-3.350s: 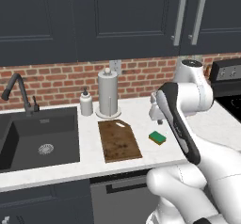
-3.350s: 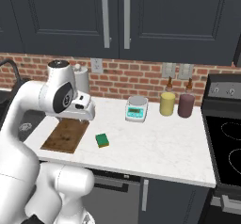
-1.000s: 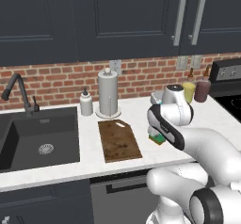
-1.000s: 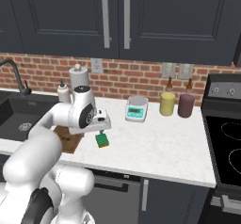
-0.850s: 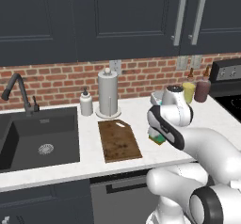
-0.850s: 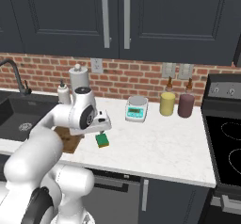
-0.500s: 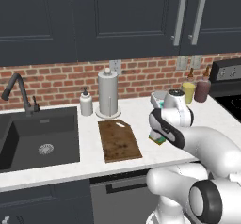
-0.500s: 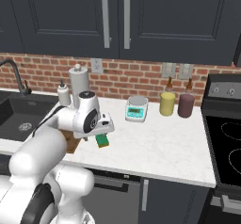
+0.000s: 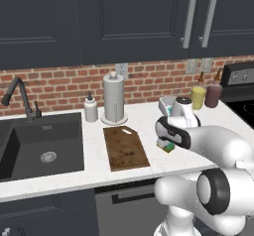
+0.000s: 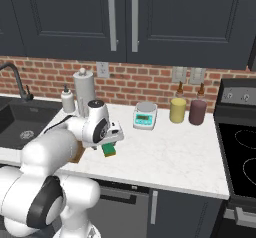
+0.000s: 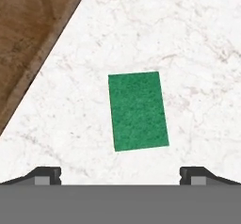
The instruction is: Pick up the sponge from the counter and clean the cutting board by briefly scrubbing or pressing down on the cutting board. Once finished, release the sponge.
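Hand view: the sponge (image 11: 138,111) lies flat on the white marbled table (image 11: 197,53), green face up, centred between the two dark finger tips (image 11: 46,175) at the lower edge. The pincer (image 11: 120,178) is spread wide, with one tip on each side of the sponge and neither touching it. A corner of the dark-brown cutting board (image 11: 33,35) occupies the upper left of this view, apart from the sponge, with bare stone between them.

Left base view: the cutting board (image 9: 125,148) lies flat on the table (image 9: 94,155), between the dark sink basin (image 9: 39,146) and the sponge (image 9: 167,146). The pale handle hole sits at the far end of the board, toward the brick wall. The sponge rests just beside the board's right edge, partly covered by the arm's wrist, with a strip of its yellow lower layer visible. The pincer itself is hidden behind the wrist here. A paper towel roll (image 9: 113,98) and a soap bottle (image 9: 90,108) stand behind the board, near the wall. Two jars, one yellow (image 9: 198,97) and one dark red (image 9: 214,94), stand at the far right.

Right base view: the hand (image 10: 112,134) hangs directly over the sponge (image 10: 109,150), close above it. A grey kitchen scale (image 10: 145,116) stands farther back on the table (image 10: 175,152), well apart from the sponge.
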